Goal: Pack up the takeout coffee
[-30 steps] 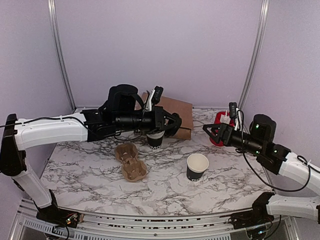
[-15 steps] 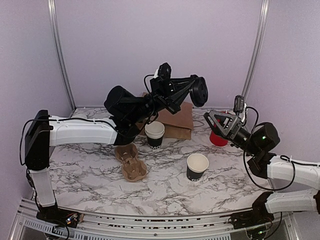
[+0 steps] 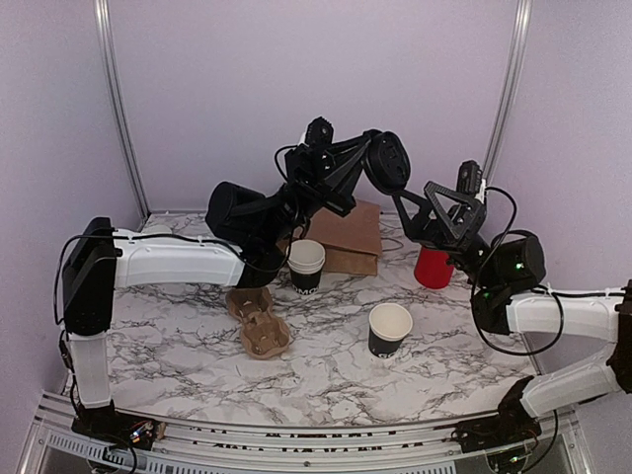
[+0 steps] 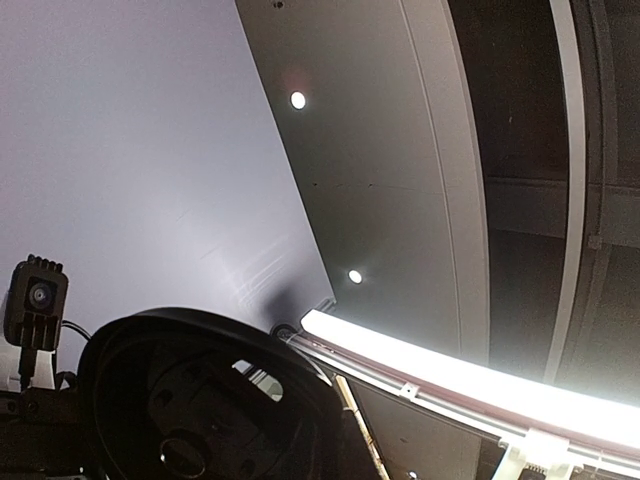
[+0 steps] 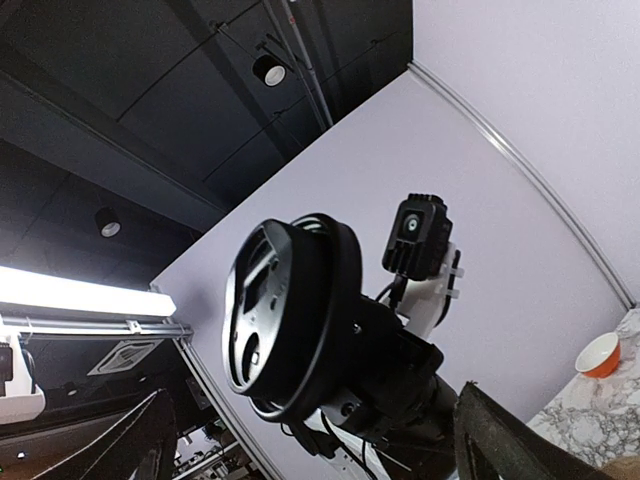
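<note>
My left gripper (image 3: 367, 166) is up in the air above the far side of the marble table (image 3: 178, 346). Its jaws are pressed together on the rim of a round black plastic lid (image 3: 392, 163). The lid stands on edge rather than flat. In the left wrist view it fills the lower left corner as a dark disc against the ceiling lights. My right gripper (image 3: 415, 194) is lifted too, just beside the lid and pointing at it. Its fingers (image 5: 510, 445) are spread wide and grip nothing. In the right wrist view the lid sits ahead of the gap between them, and I cannot tell whether either tip touches it. The takeout coffee cup (image 3: 306, 265), black with white lettering and a white inside, stands upright and uncovered on the table below my left arm. It is just in front of a brown paper bag (image 3: 351, 232) at the back. A cardboard cup carrier (image 3: 259, 318) lies near the cup, closer to me on the left. A second open black cup (image 3: 389, 329) stands apart to the right, and a red cup (image 3: 433, 267) stands beneath my right gripper.
</note>
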